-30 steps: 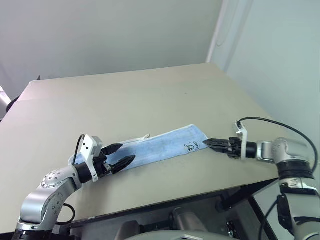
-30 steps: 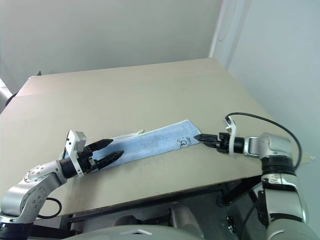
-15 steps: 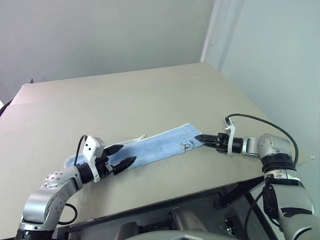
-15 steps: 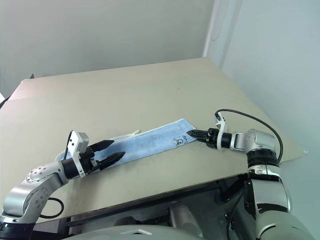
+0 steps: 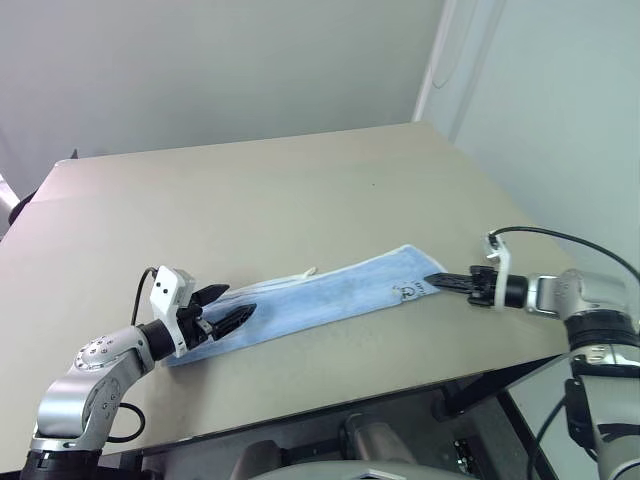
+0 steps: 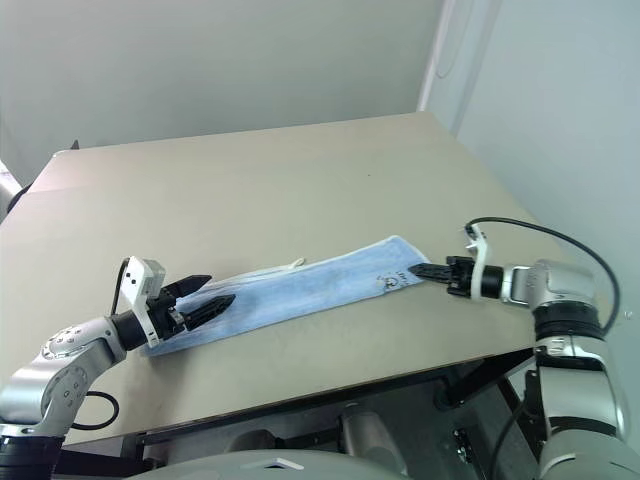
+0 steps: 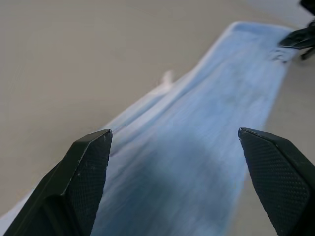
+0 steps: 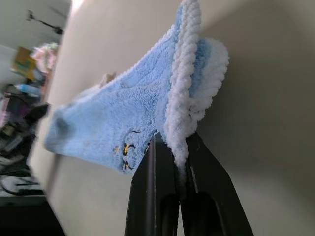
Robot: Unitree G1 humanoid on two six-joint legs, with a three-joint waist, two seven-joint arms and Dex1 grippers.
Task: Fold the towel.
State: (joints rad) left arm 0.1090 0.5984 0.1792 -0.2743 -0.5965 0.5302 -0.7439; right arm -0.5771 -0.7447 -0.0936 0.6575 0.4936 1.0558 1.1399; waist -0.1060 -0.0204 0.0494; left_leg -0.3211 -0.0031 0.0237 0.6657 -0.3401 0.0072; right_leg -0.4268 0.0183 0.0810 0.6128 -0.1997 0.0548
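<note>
The towel (image 5: 320, 295) is a light blue cloth lying as a long narrow strip across the near part of the table. A white loop (image 5: 305, 272) sticks out from its far edge, and a dark emblem (image 5: 408, 290) sits near its right end. My right gripper (image 5: 432, 280) is shut on the right end's white-edged corner (image 8: 179, 123), which shows pinched between the fingers in the right wrist view. My left gripper (image 5: 238, 300) is open and low over the towel's left end (image 7: 197, 162), its fingers (image 7: 83, 182) spread either side of the strip.
The beige table (image 5: 300, 190) stretches far behind the towel. Its front edge (image 5: 330, 400) runs just below the strip, and its right edge (image 5: 520, 230) passes close to my right gripper. A grey wall stands behind.
My right gripper has shut on the towel's right corner and drawn it to the right, so the strip now lies further right. The left gripper stays open over the left end.
</note>
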